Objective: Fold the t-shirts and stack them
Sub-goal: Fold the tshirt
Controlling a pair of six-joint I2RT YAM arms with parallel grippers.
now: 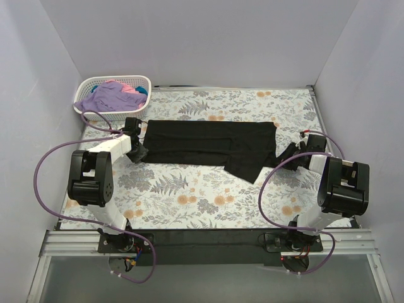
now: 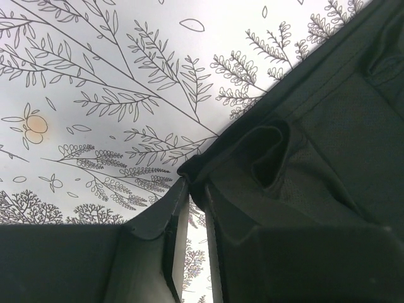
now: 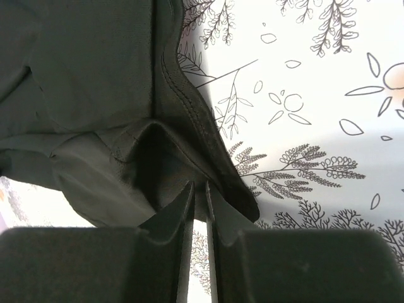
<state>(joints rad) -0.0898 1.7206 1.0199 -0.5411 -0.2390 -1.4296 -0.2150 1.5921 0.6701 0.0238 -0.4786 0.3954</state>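
A plain black t-shirt (image 1: 208, 142) lies stretched left to right across the floral table, with one part hanging down at its lower right. My left gripper (image 1: 142, 153) is part open on its left edge; in the left wrist view the fingertips (image 2: 196, 186) pinch a bunched fold of the black cloth (image 2: 328, 139). My right gripper (image 1: 282, 156) is shut on its right edge; in the right wrist view the jaws (image 3: 199, 186) clamp the hemmed black cloth (image 3: 88, 76), lifted slightly off the table. Lavender (image 1: 107, 96), pink (image 1: 130, 91) and teal (image 1: 128, 84) t-shirts lie crumpled in the basket.
A white lattice basket (image 1: 149, 88) stands at the far left corner. Grey walls close the table on the left, back and right. Purple cables loop beside both arm bases. The floral tablecloth (image 1: 189, 196) spreads in front of the shirt.
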